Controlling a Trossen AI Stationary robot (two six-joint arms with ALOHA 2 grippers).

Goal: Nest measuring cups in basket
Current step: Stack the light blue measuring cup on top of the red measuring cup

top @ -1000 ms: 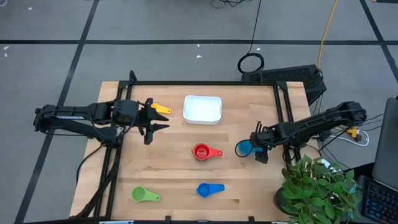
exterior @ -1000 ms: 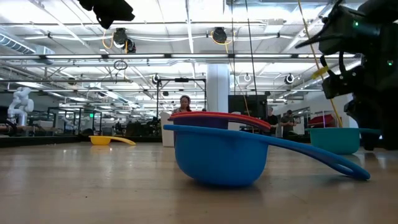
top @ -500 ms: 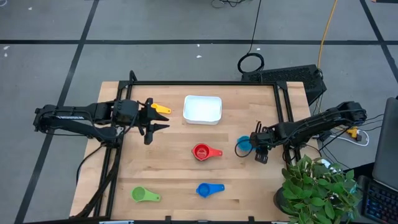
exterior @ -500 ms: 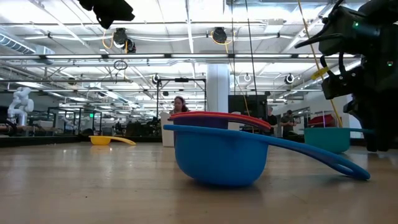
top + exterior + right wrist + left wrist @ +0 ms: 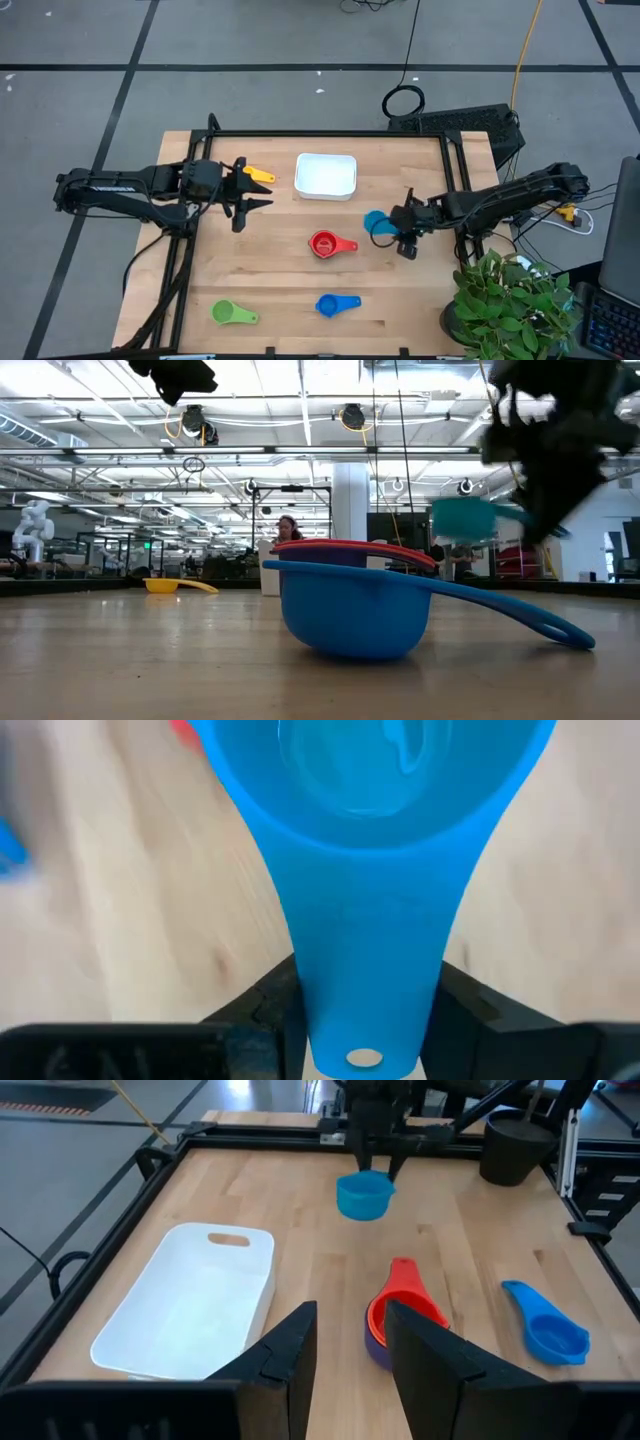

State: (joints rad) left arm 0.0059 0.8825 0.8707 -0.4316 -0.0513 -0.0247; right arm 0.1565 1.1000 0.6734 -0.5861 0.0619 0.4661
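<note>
From where I stood, the left claw [image 5: 252, 190] hung over the left side of the pale wooden surface [image 5: 280, 290], its fingers a little apart and holding nothing, with the small yellow plastic measuring cup [image 5: 258, 175] lying just beside it. If that arm dropped without lining up, I judged it could knock the yellow cup aside rather than pick it up.

Near the front edge lay the green plastic cup [image 5: 229, 313], untouched. The shallow white rectangular plastic basket [image 5: 326, 176] sat toward the back with nothing in it, so no nesting had begun there.

In the middle lay the red plastic cup [image 5: 324, 243], which in the left wrist view seemed to sit inside a darker cup; I could not be sure of that. The royal-blue plastic cup [image 5: 330, 305] lay toward the front.

On the right, the right claw [image 5: 402, 226] pinched the flat handle of the teal plastic cup [image 5: 377, 224], which hung clear of the wood in the low view. The hold was on the thin handle alone, near its end, so the bowl could swing or slip in transit. It passed near the red cup and might clip it. Released off-centre or from too high, it could bounce off the basket's rim.
</note>
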